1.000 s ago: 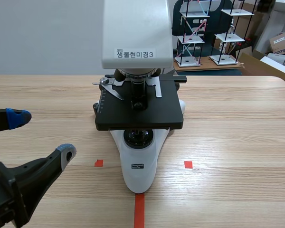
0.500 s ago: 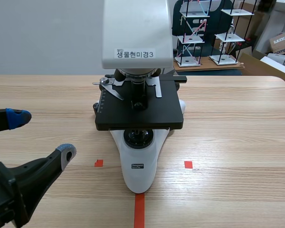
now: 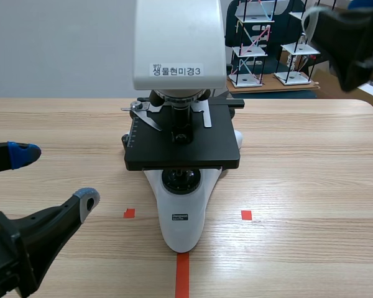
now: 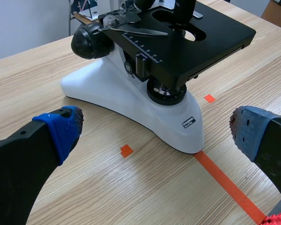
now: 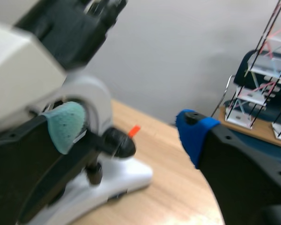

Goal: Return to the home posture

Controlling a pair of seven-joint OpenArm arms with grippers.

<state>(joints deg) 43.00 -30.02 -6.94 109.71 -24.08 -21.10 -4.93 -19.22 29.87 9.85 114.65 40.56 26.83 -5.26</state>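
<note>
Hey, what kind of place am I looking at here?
Probably a robotics lab or test room: a microscope sits on a wooden table marked with orange tape, and rod-and-plate models stand behind it.

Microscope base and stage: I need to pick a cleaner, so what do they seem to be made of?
The base looks like glossy white painted metal or moulded plastic: its smooth curves with soft highlights leave that open. The stage looks like matte black coated metal: flat, thin-edged, with little glare, though I cannot be sure.
</note>
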